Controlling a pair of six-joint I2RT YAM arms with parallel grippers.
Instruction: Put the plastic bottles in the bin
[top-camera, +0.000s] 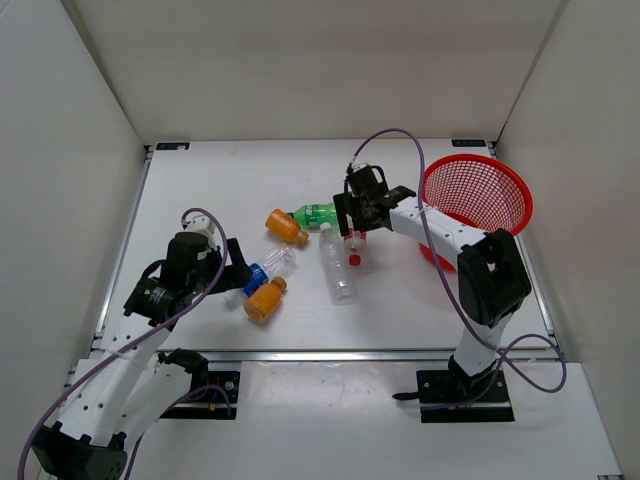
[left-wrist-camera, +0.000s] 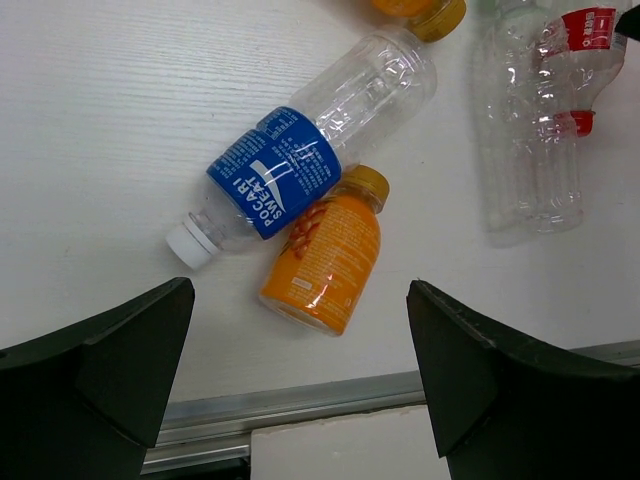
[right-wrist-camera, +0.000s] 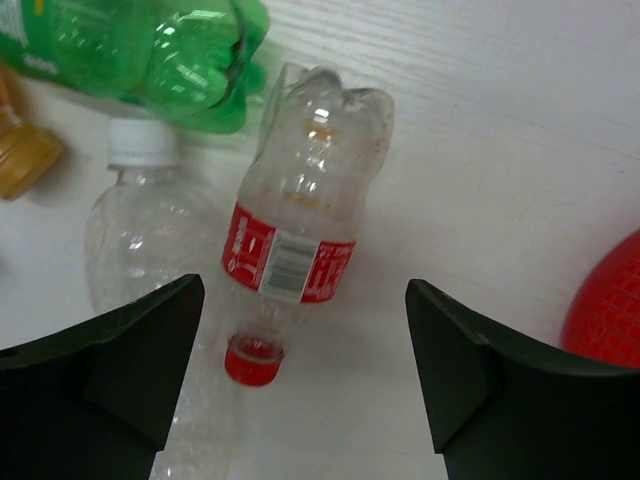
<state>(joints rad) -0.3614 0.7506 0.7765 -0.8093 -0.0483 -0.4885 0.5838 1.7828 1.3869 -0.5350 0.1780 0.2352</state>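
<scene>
Left gripper (left-wrist-camera: 300, 288) hung wide open and empty over 1 orange bottle (left-wrist-camera: 325, 255), which touched the blue-label bottle (left-wrist-camera: 280, 175). Right gripper (right-wrist-camera: 300, 290) was open and empty above the red-cap bottle (right-wrist-camera: 295, 240). All lay on the table, outside the bin (top-camera: 470, 195). I judged them light, slick and crushable, so I'd grip mid-body.

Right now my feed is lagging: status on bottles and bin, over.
Left end effector, right end effector open, empty. Left over blue-labelled clear plastic bottle; right over red-capped clear plastic bottle. Round red mesh bin: no bottles seen inside, nothing blocking.
</scene>
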